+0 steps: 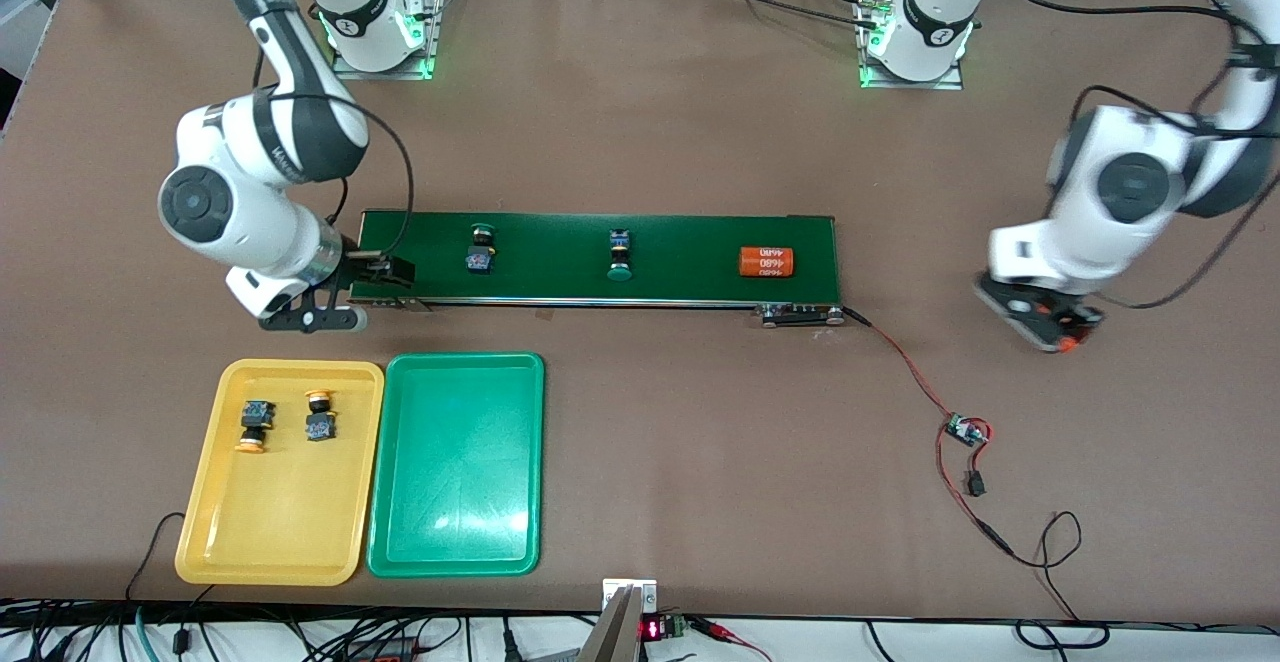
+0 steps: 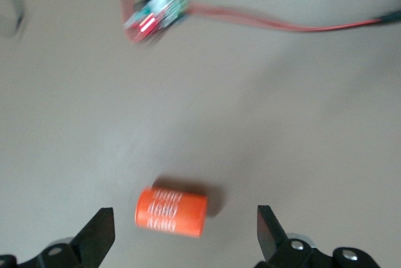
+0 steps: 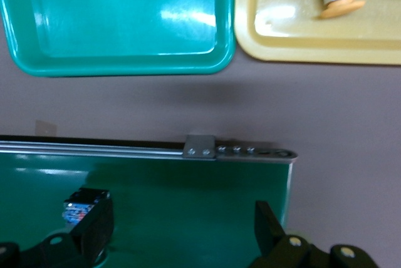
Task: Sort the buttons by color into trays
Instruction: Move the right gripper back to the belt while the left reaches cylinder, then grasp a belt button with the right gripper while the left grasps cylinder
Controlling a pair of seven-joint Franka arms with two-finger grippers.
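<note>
- Two yellow-capped buttons (image 1: 255, 425) (image 1: 319, 415) lie in the yellow tray (image 1: 205, 527), lower left of the front view.
- Green tray (image 1: 455, 532) beside it — bare.
- Two green-capped buttons (image 1: 481, 248) (image 1: 620, 254) sit on the conveyor belt (image 1: 690, 242), mid-frame.
- Right hand (image 3: 182, 233) released, over the belt's end.
- Left hand (image 2: 185, 233) released, above an orange cylinder (image 2: 171, 211) on the tabletop (image 1: 700, 442).

Two buttons with yellow-orange caps lie on their sides in the yellow tray (image 1: 205, 532), toward its end farther from the front camera: one yellow-capped button (image 1: 255, 425) has its cap pointing at the camera, the other yellow-capped button (image 1: 320, 415) has its cap pointing away. The green tray (image 1: 455, 542) sits just beside the yellow one. Two more buttons lie on the conveyor belt (image 1: 680, 242): one green-capped button (image 1: 481, 247) toward the right arm's end, another green-capped button (image 1: 620, 254) near the middle.
</note>
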